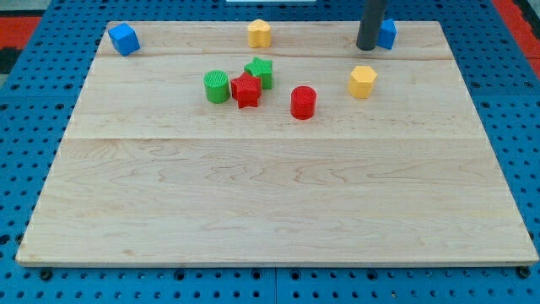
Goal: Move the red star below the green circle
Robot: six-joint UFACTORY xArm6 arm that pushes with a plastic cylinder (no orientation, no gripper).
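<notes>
The red star [245, 90] lies on the wooden board in the upper middle. It touches the green circle [217, 86] on its left and the green star [260, 73] at its upper right. My tip [366, 46] is at the view's top right, well to the right of the red star. It stands just left of a blue block [386, 34] and above a yellow hexagon [363, 82].
A red cylinder [303, 102] sits right of the red star. A yellow block [259, 34] is at the top middle. A blue cube [124, 39] is at the top left corner. The board [270, 203] rests on a blue pegboard.
</notes>
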